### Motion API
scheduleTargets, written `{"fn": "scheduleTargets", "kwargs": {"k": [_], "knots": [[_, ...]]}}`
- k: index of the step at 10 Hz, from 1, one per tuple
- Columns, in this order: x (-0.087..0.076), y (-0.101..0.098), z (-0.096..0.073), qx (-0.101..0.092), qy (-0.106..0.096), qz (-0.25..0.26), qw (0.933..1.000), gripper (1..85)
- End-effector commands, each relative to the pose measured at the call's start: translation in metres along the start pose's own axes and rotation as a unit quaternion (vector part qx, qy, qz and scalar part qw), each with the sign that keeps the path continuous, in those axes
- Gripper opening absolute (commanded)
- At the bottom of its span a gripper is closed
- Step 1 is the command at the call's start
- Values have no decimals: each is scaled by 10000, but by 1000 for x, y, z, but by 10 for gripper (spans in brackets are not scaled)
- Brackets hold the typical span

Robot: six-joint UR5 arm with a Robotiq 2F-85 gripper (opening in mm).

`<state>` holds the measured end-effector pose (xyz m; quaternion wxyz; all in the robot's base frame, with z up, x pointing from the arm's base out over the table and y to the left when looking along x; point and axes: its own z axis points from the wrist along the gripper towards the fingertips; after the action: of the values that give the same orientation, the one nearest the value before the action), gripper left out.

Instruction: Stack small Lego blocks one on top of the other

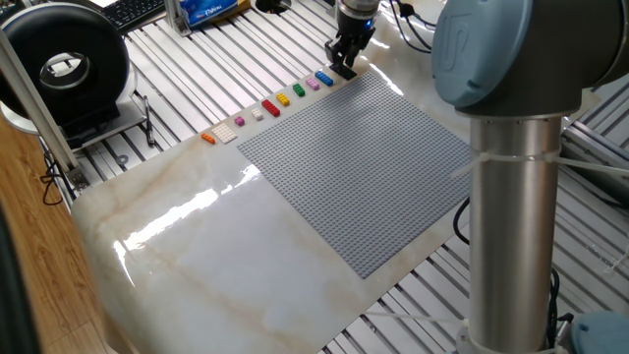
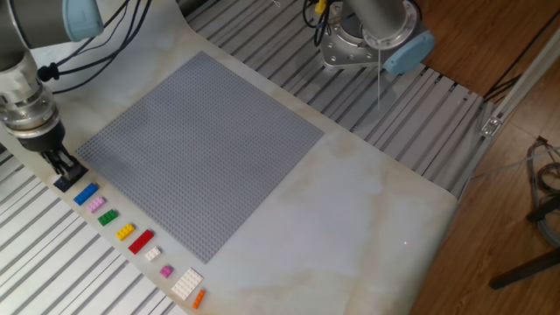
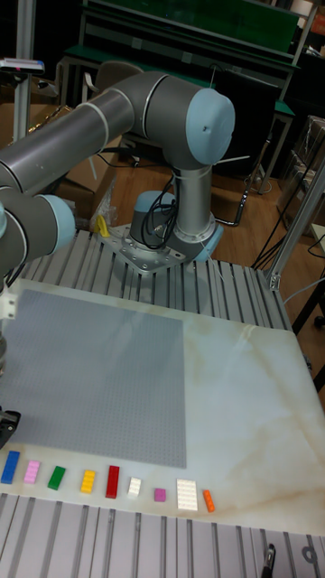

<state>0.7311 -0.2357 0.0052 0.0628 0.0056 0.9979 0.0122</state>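
Observation:
My gripper (image 2: 64, 178) stands at the end of the brick row, by the corner of the grey baseplate (image 2: 201, 149). Its fingers are close together on a small black block (image 2: 66, 184), low over the table. The blue block (image 2: 86, 194) lies right beside it, then the pink-purple block (image 2: 96, 205). In one fixed view the gripper (image 1: 344, 68) is just past the blue block (image 1: 323, 79) and the pink block (image 1: 313, 85). The tall fixed view cuts the gripper (image 3: 5, 423) at the left edge, above the blue block (image 3: 10, 465) and pink block (image 3: 32, 470).
The row continues with green (image 2: 108, 217), yellow (image 2: 125, 232), red (image 2: 141, 241), small white (image 2: 152, 254), small purple (image 2: 166, 271), a white plate (image 2: 186, 283) and an orange brick (image 2: 199, 298). The arm's base (image 2: 363, 44) stands beyond the far edge of the marble tabletop (image 2: 350, 219).

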Motion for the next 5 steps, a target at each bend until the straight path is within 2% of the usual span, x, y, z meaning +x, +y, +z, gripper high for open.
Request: {"fn": "scheduleTargets", "kwargs": {"k": [1, 3, 5], "knots": [[1, 0, -4, -47, 17, 9, 10000, 377], [2, 1, -7, -16, 40, -2, 10000, 377], [-1, 5, -7, -85, 2, 6, 10000, 377]]}}
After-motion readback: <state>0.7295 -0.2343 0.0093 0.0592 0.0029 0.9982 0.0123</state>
